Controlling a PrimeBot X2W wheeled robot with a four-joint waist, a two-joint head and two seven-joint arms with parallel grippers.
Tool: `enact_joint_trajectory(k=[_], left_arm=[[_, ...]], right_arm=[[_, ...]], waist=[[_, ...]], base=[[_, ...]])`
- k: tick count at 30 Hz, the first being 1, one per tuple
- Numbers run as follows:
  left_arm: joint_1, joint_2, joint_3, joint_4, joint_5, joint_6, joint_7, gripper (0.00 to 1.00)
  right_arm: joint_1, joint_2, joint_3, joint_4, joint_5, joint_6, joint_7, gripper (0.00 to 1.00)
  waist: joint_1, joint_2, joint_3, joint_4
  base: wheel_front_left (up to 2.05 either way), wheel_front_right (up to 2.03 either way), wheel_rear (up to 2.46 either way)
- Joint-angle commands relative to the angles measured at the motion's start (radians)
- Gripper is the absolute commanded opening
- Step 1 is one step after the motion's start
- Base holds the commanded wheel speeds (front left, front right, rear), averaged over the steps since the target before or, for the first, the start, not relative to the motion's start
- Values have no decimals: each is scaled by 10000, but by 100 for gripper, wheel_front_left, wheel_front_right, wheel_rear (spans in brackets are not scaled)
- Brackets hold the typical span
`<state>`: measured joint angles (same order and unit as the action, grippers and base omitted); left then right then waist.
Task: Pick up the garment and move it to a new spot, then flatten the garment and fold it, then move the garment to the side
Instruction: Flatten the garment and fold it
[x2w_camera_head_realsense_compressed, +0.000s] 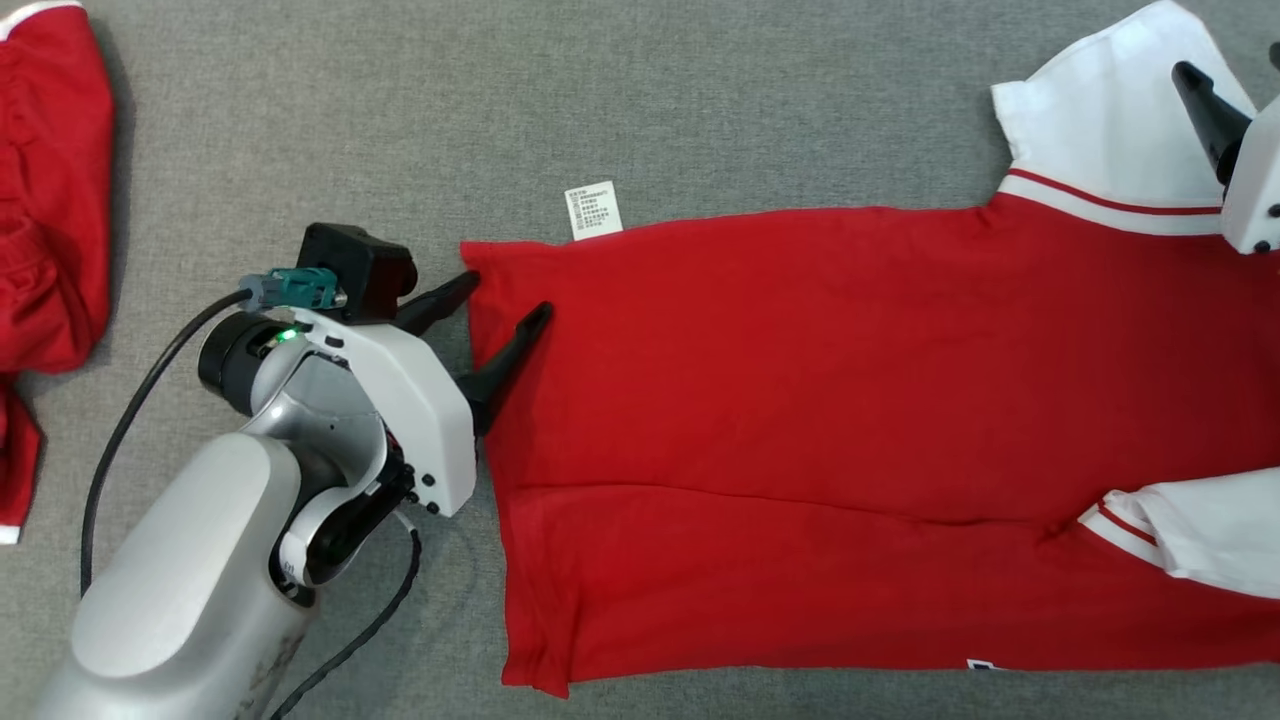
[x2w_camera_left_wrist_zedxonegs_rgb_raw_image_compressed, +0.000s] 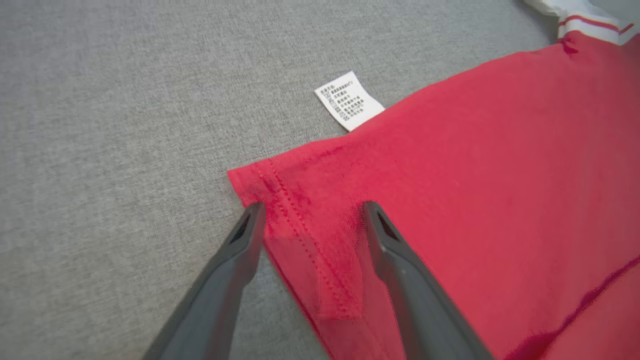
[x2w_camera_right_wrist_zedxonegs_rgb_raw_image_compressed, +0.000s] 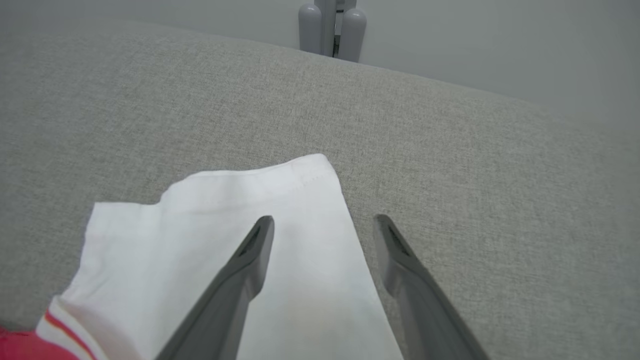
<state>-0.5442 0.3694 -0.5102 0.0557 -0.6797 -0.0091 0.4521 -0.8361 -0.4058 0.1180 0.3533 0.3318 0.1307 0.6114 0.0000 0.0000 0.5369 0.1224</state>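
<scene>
Where left claw (x2w_camera_head_realsense_compressed: 510, 295) straddles garment (x2w_camera_head_realsense_compressed: 850, 420) — wrist shows stitching (x2w_camera_left_wrist_zedxonegs_rgb_raw_image_compressed: 295, 216).

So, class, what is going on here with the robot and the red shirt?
A two-armed robot is working on a red shirt spread out on a grey cloth surface. Its left gripper is open, with a finger on either side of the shirt's hem corner, near the care label. Its right gripper is open too, over the edge of a white sleeve. Neither holds the shirt. Another red garment lies off to the robot's left.
</scene>
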Motion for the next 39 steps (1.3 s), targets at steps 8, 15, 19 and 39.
enact_joint_trajectory(k=[8, 15, 19, 39], left_arm=[[-595, -254, -273, 841, 5, -294, -46, 100], [-781, -275, -340, 1123, 29, -296, -19, 100], [-830, -209, -305, 1331, 14, -242, -23, 100], [-742, -364, -670, 1564, -490, -741, 219, 0]], right_arm=[[-827, -71, 214, 1625, -373, 1, -820, 100], [-1072, 115, 843, 2388, -6, 5, -936, 100], [-1165, 112, 1155, 2631, 201, 10, -933, 100], [-1385, 14, 2210, 3030, 1338, 10, -1433, 0]], waist=[[0, 0, 233, 308], [0, 0, 309, 305], [0, 0, 314, 281], [0, 0, 204, 29]], base=[[0, 0, 0], [0, 0, 0], [0, 0, 0], [0, 0, 0]])
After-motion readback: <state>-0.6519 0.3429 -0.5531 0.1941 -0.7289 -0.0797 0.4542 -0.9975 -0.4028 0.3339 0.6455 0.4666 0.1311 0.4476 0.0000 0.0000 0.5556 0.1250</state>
